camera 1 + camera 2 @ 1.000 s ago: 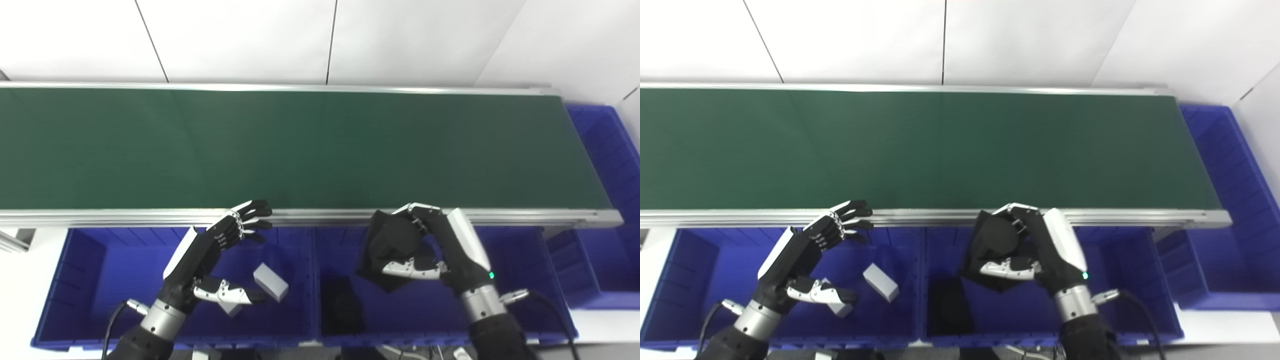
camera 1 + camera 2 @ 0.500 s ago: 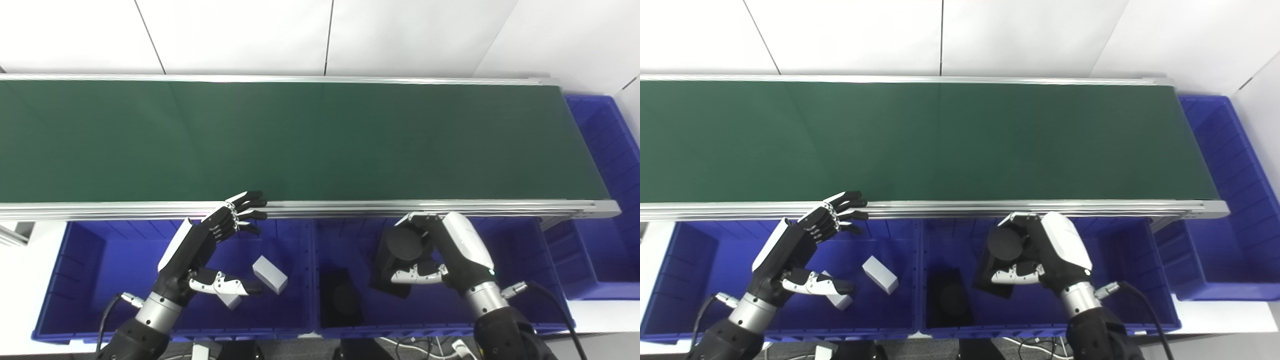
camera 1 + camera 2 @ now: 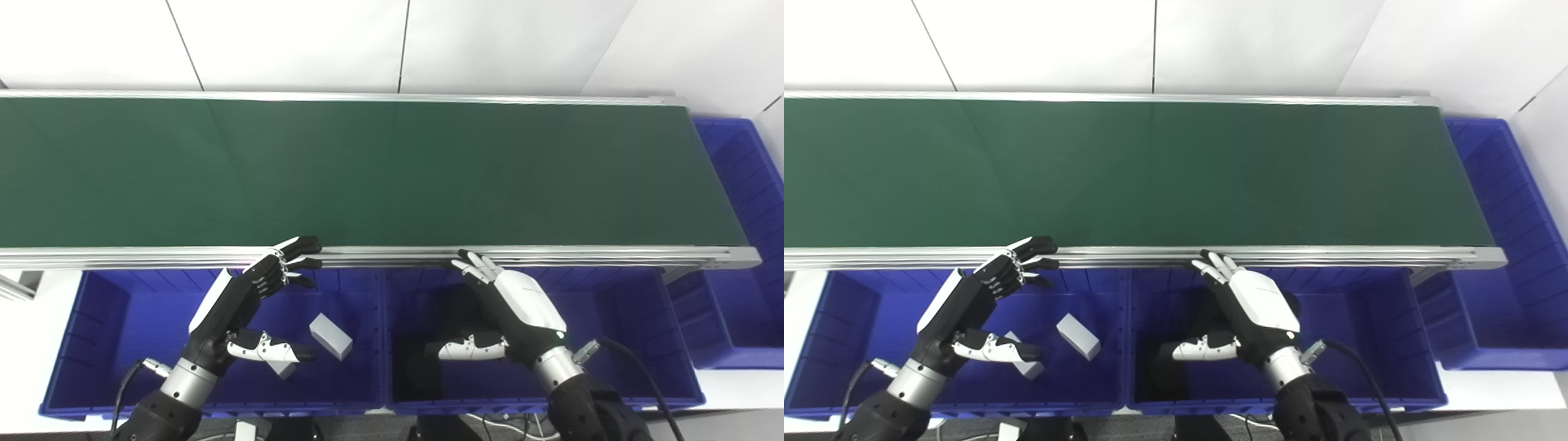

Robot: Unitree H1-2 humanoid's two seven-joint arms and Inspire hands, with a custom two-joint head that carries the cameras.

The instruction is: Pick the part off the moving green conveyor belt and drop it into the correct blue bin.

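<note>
White wall panels [image 3: 294,43] back the green conveyor belt [image 3: 367,171], which carries nothing on its surface; three blue bins lie along its near rail and right end. My right hand [image 3: 511,312] hovers over the middle bin [image 3: 637,343], fingers spread and released, holding nothing; the black part [image 3: 429,367] lies in that bin, under my palm and fingers, its outline hard to make out. My left hand [image 3: 245,306] hangs open over the left bin [image 3: 110,343], fingertips near the rail; two white blocks [image 3: 331,335] rest on that bin's floor. A third bin [image 3: 741,184] sits at the belt's right end.
</note>
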